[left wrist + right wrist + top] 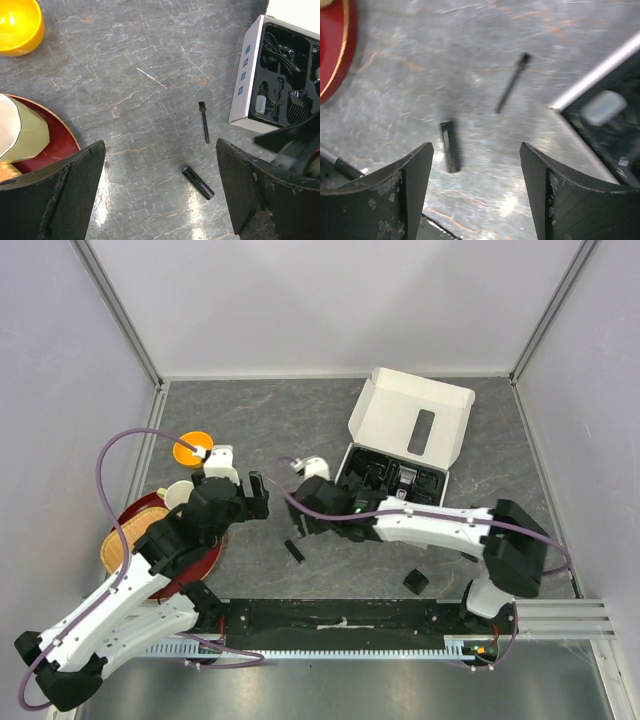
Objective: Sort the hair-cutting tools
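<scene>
Grey marbled tabletop under both claws. Right claw: released, fingers wide apart, nothing between them, hanging just left of the white box. Below it a short black piece lies flat on the tabletop, left of the box and apart from it. Thin black brush lies flat between that piece and the box, touching neither. Left claw: also released, fingers spread, empty, farther left of the box than the right claw. Inside the box: tiny clear bottle, black cable, clipper with a silver part. One black blocky comb sits alone on the near side of the box, well apart from it. Orange bowl and red plate lie far left of the box, the bowl farther back, the plate nearer the arms.
</scene>
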